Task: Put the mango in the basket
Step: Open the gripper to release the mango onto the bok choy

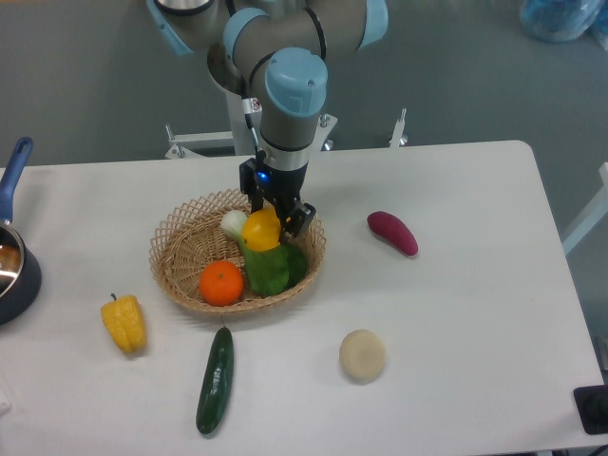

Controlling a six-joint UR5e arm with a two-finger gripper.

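Observation:
The mango (261, 230) is a glossy yellow oval held between the fingers of my gripper (274, 220), just above the inside of the basket (176, 249). The gripper is shut on it, with one dark finger (299, 218) on its right and the other at its upper left. The basket is round, tan wicker, at the table's middle left. Under the mango lie a green pepper (271, 268), a white-green vegetable (234, 223) and a round orange (221, 282).
A yellow bell pepper (124, 323) lies left of the basket, a cucumber (215, 380) in front of it. A pale round item (363, 354) and a purple sweet potato (392, 233) lie to the right. A blue-handled pot (11, 261) stands at the left edge.

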